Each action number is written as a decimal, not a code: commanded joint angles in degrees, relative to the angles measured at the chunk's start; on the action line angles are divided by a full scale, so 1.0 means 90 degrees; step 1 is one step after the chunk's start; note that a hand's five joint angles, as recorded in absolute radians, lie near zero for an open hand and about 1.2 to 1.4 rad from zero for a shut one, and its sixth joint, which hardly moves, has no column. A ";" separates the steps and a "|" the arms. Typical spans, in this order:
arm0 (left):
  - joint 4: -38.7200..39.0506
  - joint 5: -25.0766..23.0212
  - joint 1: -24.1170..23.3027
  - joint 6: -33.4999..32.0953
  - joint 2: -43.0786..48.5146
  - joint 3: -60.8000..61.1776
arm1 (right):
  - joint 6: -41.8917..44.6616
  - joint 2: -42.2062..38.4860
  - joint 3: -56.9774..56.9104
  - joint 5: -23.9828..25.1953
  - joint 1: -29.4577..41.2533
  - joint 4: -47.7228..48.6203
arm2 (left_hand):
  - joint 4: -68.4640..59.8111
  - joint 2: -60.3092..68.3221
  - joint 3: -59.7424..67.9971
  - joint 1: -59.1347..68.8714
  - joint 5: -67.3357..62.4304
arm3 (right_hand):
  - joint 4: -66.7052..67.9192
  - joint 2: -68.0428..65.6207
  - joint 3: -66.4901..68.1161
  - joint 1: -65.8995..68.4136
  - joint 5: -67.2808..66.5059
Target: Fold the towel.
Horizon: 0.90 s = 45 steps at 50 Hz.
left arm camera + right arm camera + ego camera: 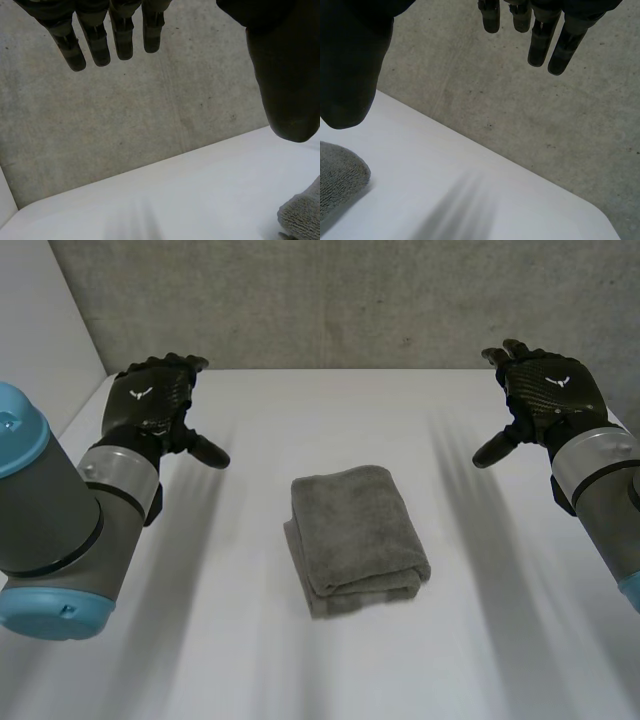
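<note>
A grey towel (355,537) lies folded into a small thick bundle at the middle of the white table (300,410). My left hand (155,400) hovers above the table's far left, well clear of the towel, fingers straight and thumb spread, holding nothing. My right hand (545,390) hovers above the far right in the same open pose. In the left wrist view the straight fingers (100,35) and thumb point toward the back wall, and a corner of the towel (302,215) shows below the thumb. In the right wrist view the fingers (545,35) are spread, with a towel edge (340,175) under the thumb.
A grey concrete wall (330,300) rises along the table's far edge. A white side panel (40,330) stands at the far left. Bare tabletop surrounds the towel on every side.
</note>
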<state>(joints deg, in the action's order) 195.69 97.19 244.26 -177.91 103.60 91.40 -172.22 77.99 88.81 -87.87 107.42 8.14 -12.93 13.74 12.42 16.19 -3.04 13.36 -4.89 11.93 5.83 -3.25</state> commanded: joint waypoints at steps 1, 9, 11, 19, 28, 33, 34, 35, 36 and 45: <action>0.0014 -0.0008 -0.0001 -0.0027 -0.0007 0.0040 | -0.0005 -0.0013 0.0015 0.0018 -0.0002 0.0004 | 0.0325 -0.0411 -0.0269 -0.0682 0.0332 | -0.0374 0.0543 -0.0215 -0.0648 0.0361; 0.0014 -0.0008 -0.0001 -0.0027 -0.0076 0.0069 | 0.0005 0.0006 0.0015 0.0018 -0.0002 0.0004 | 0.0325 -0.0411 -0.0269 -0.0682 0.0332 | -0.0374 0.0543 -0.0215 -0.0648 0.0361; 0.0014 -0.0008 -0.0001 -0.0027 -0.0086 0.0069 | 0.0005 0.0016 0.0005 0.0018 -0.0002 0.0004 | 0.0325 -0.0411 -0.0269 -0.0682 0.0332 | -0.0374 0.0543 -0.0215 -0.0648 0.0361; 0.0014 -0.0008 -0.0011 -0.0027 -0.0105 0.0069 | 0.0005 0.0016 -0.0014 0.0018 -0.0012 0.0004 | 0.0325 -0.0411 -0.0269 -0.0682 0.0332 | -0.0374 0.0543 -0.0215 -0.0648 0.0361; -0.0015 -0.0008 -0.0011 -0.0076 -0.0144 0.0050 | 0.0121 0.0016 -0.0034 0.0018 -0.0012 -0.0006 | 0.0325 -0.0411 -0.0269 -0.0682 0.0332 | -0.0374 0.0543 -0.0215 -0.0648 0.0361; -0.0258 -0.0008 -0.0011 -0.0076 -0.0154 -0.0028 | 0.0327 0.0016 -0.0044 0.0018 -0.0012 -0.0026 | 0.0325 -0.0411 -0.0269 -0.0682 0.0332 | -0.0374 0.0543 -0.0215 -0.0648 0.0361; -0.0317 -0.0008 -0.0011 -0.0076 -0.0154 -0.0048 | 0.0337 0.0016 -0.0053 0.0018 -0.0012 -0.0035 | 0.0325 -0.0411 -0.0269 -0.0682 0.0332 | -0.0374 0.0543 -0.0215 -0.0648 0.0361; -0.0318 -0.0008 -0.0011 -0.0076 -0.0154 -0.0048 | 0.0337 0.0016 -0.0053 0.0018 -0.0012 -0.0035 | 0.0325 -0.0411 -0.0269 -0.0682 0.0332 | -0.0374 0.0543 -0.0215 -0.0648 0.0361; -0.0356 -0.0008 -0.0011 -0.0076 -0.0154 -0.0058 | 0.0337 0.0016 -0.0082 0.0018 -0.0012 -0.0055 | 0.0325 -0.0411 -0.0269 -0.0682 0.0332 | -0.0374 0.0543 -0.0215 -0.0648 0.0361; -0.0405 -0.0008 -0.0001 -0.0076 -0.0349 -0.0068 | 0.0347 0.0026 -0.0219 0.0008 -0.0012 -0.0298 | 0.0325 -0.0411 -0.0269 -0.0682 0.0332 | -0.0374 0.0543 -0.0215 -0.0648 0.0361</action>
<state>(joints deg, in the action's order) 192.22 97.12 244.20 -178.60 101.74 90.84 -169.02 78.19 87.82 -87.79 107.31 7.19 -12.93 13.74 12.41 16.19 -3.04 13.36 -4.89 11.93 5.83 -3.25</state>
